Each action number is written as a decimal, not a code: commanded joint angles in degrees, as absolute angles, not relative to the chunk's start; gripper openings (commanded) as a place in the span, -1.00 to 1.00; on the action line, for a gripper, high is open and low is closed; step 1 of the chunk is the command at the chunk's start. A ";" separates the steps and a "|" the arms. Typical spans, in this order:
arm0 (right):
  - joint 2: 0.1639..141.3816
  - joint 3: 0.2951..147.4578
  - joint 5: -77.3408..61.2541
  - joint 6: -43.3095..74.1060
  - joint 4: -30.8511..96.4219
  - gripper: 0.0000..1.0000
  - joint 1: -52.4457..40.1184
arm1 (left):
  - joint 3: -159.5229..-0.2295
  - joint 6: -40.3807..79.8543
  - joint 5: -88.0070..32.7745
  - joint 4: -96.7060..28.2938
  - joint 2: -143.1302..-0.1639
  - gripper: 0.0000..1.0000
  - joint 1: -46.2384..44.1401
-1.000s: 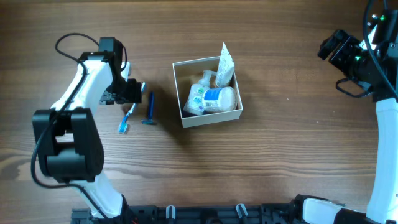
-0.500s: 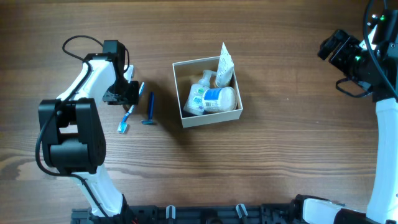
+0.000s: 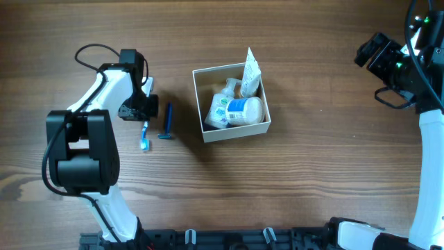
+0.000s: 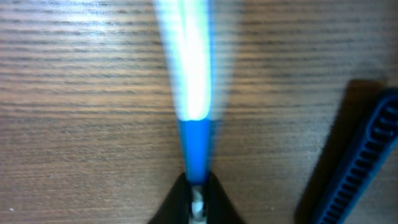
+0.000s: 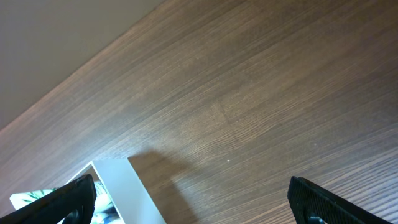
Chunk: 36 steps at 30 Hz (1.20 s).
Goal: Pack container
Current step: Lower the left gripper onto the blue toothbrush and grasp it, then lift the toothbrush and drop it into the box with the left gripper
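The container (image 3: 236, 130), a white-walled square box, stands mid-table with a white tube (image 3: 251, 69) and white bottles (image 3: 243, 110) inside. To its left, a blue and white toothbrush (image 3: 145, 135) lies on the wood beside a blue razor (image 3: 166, 123). My left gripper (image 3: 141, 113) is low over the toothbrush. In the left wrist view its jaws (image 4: 196, 190) are shut on the toothbrush handle (image 4: 194, 134), with the razor (image 4: 360, 168) to the right. My right gripper (image 3: 374, 52) hangs open at the far right, holding nothing. Its view shows the fingers (image 5: 69, 199) spread wide and a corner of the container (image 5: 127, 186).
The left arm's base (image 3: 82, 167) stands near the front left edge. The right arm (image 3: 427, 173) runs down the right edge. Bare wooden tabletop (image 3: 326, 167) lies between the container and the right arm.
My left gripper has closed on the toothbrush handle and shifted slightly toward the container. The toothbrush has swung from slanted to nearly straight. The right arm has not moved.
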<state>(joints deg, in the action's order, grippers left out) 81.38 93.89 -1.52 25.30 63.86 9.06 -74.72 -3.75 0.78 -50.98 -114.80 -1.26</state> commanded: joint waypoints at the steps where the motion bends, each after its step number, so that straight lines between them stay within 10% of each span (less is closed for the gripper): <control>1: 81.45 94.06 -2.48 25.65 63.68 1.00 9.15 | -72.93 -1.76 -0.19 -52.53 -114.52 -0.92 -2.42; 20: 81.45 94.06 -2.48 25.65 63.66 0.99 9.15 | -79.42 19.11 -0.36 -53.10 -87.55 -0.92 -19.88; 36: 81.45 94.06 -2.48 25.67 63.66 1.00 9.15 | -79.35 27.94 6.76 -39.62 -100.01 -0.92 -29.78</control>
